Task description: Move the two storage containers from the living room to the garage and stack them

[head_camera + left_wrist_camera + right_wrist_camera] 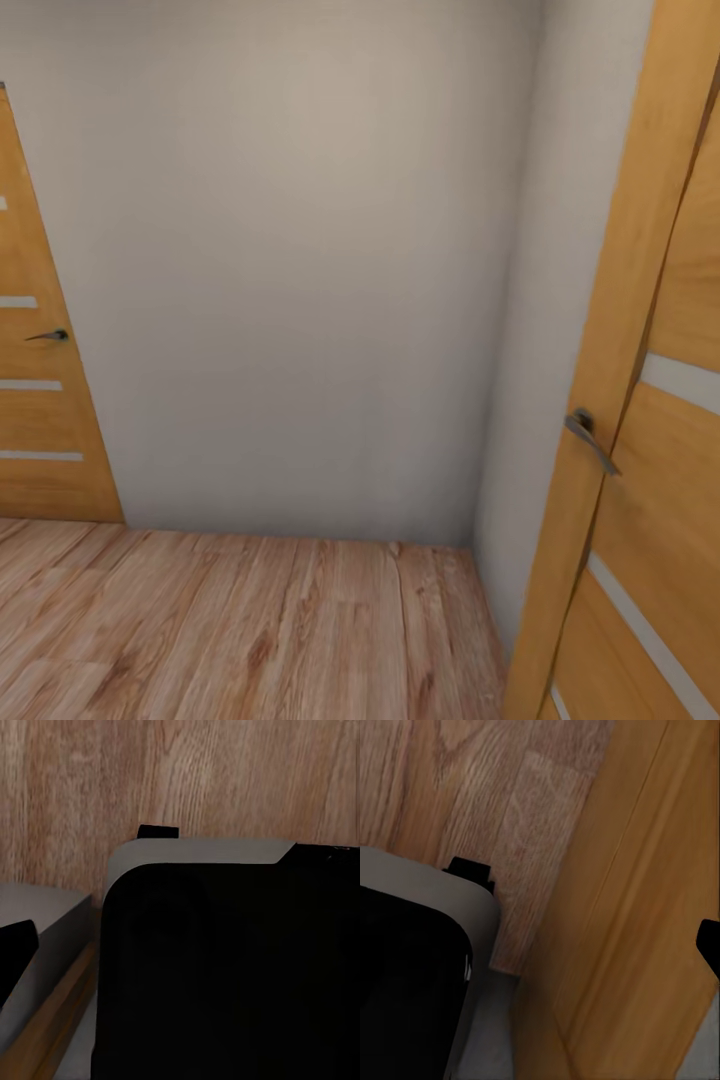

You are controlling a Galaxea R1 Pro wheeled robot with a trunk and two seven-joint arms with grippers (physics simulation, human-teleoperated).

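A narrow hallway is seen: a pale grey wall [300,280] ahead, orange-wood doors at left [40,400] and right [640,420], a wood-plank floor [250,630] below. The robot's dark base [225,975] is shown by the wrist cameras. Neither gripper's opening can be told, nor the containers' whereabouts.

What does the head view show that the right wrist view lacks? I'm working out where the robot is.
Head view alone: a pale wall, a left door and the door handles. Right wrist view alone: the robot's dark, grey-edged body, seen from above. Both: the wood-plank floor and the near orange-wood door.
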